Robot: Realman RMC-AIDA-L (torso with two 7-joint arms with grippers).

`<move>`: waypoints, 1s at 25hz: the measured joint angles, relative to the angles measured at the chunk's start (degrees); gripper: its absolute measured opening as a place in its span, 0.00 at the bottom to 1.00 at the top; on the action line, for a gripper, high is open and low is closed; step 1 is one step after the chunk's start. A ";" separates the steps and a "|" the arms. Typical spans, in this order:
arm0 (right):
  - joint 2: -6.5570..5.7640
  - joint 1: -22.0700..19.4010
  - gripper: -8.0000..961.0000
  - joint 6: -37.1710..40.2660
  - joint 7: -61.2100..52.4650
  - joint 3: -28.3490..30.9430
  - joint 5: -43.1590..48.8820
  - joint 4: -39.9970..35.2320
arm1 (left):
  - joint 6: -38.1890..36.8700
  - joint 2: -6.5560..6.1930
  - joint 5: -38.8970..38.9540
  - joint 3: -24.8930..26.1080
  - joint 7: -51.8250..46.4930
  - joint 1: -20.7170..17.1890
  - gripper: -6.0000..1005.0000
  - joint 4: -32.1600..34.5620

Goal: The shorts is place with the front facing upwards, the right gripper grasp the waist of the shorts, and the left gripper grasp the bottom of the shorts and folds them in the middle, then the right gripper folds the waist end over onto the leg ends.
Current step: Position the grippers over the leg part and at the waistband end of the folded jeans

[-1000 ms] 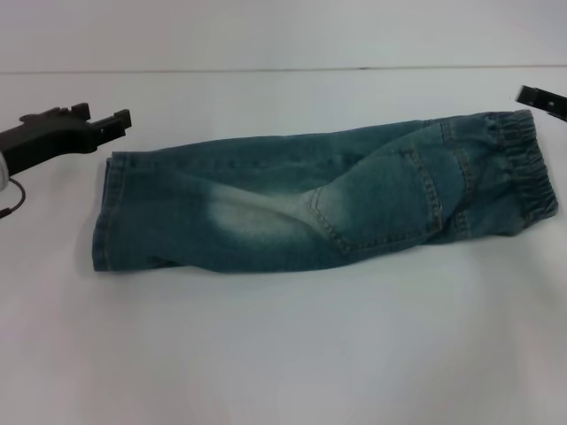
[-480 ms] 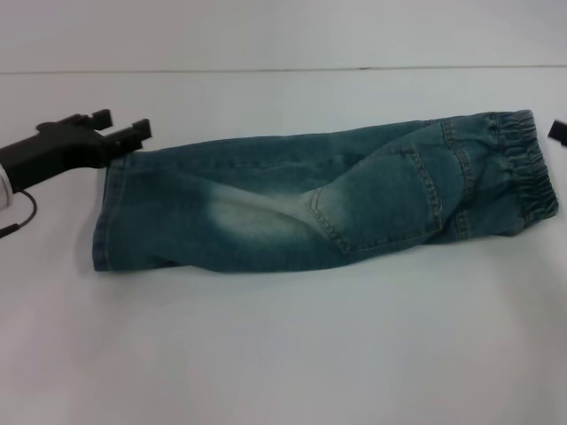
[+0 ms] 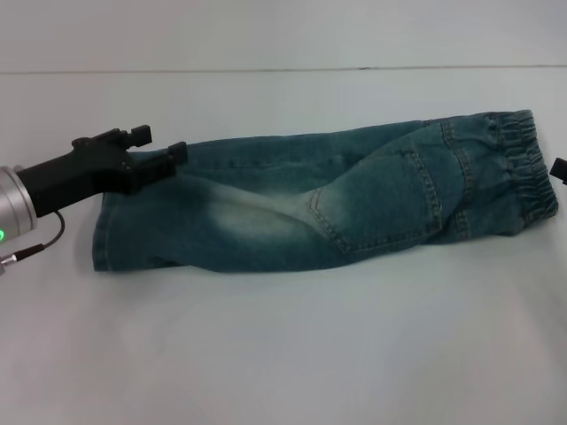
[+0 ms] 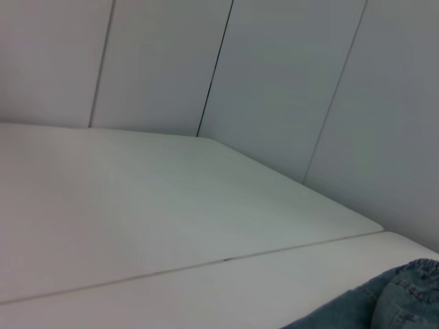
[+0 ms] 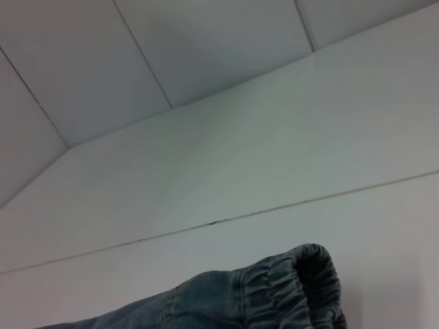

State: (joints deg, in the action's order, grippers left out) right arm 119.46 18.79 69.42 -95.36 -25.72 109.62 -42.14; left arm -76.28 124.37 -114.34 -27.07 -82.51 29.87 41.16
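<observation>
**A:** Left side first. Position of the left gripper (image 3: 161,143)?

**B:** Low over the far corner of the leg ends (image 3: 104,221), reaching in from the left edge of the table (image 3: 283,354). Jaws parted, nothing held. Nearer fingertip over the denim edge; contact not confirmable.

**A:** Location and condition of the shorts (image 3: 354,204)?

**B:** Flat on the table, stretched across the middle. Hems to the left, faded patch and a pocket near the centre, waist (image 3: 532,168) to the right. Apparently doubled lengthwise already, one leg over the other; judged so from the single narrow outline.

**A:** Right side?

**B:** Only a sliver of the right gripper (image 3: 560,168) visible at the edge, just beside the elastic band. Jaws open, nothing held. No cloth seen lifted there.

**A:** Step in hand, then?

**B:** By judgement, first fold complete, second not yet begun.

**A:** Requirements for the next move?

**B:** Firm pinch on the waist through both layers, then a lift and a carry leftward, laid down square on the hems. Left claw clear of the landing area beforehand. Risk: layers sliding apart in the carry.
</observation>
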 joint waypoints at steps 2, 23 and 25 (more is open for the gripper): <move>-0.20 0.72 0.91 -1.48 -0.04 -0.01 0.02 1.07 | 0.07 0.00 0.00 0.00 0.02 -0.09 0.73 -0.61; -4.34 12.12 0.91 -8.95 -6.75 -1.36 9.53 12.73 | 0.45 -0.21 -0.01 0.01 -0.26 0.19 0.73 -1.02; -4.56 12.54 0.91 -8.44 -8.36 -1.93 10.67 12.88 | 0.44 -0.18 -0.01 0.01 -0.17 0.28 0.73 -1.04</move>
State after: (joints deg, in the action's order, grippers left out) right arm 114.90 31.32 60.98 -103.72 -27.65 120.29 -29.27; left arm -75.85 124.19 -114.34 -27.07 -82.68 30.15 40.13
